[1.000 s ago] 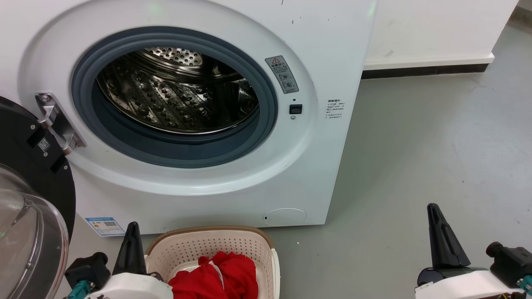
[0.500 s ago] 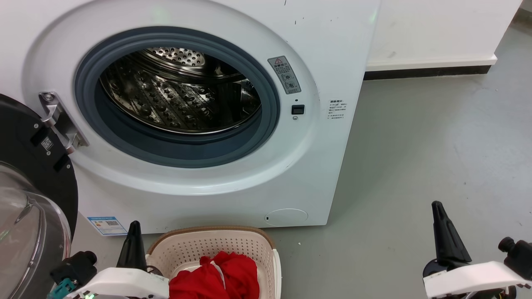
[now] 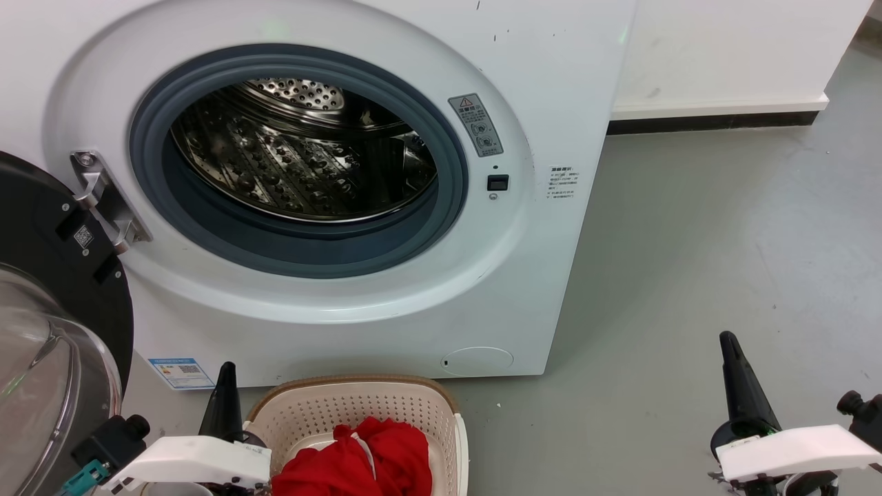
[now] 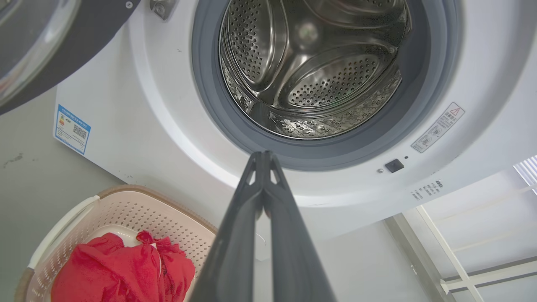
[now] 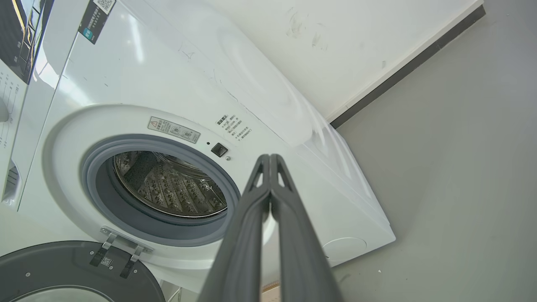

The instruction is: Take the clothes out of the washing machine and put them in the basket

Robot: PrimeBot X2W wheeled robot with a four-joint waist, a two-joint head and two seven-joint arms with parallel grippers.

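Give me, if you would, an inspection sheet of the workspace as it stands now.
Surface: grey floor, a few small marks.
Job's things: washing machine with door swung open on the left; drum shows no clothes; basket on the floor in front of it holds a red cloth.
Clutter: nothing seen.
Grippers: left gripper shut, empty, beside the basket; right gripper shut, empty, above the floor.
Cables: nothing seen.
Surroundings: white wall with dark skirting, to the right of the machine.
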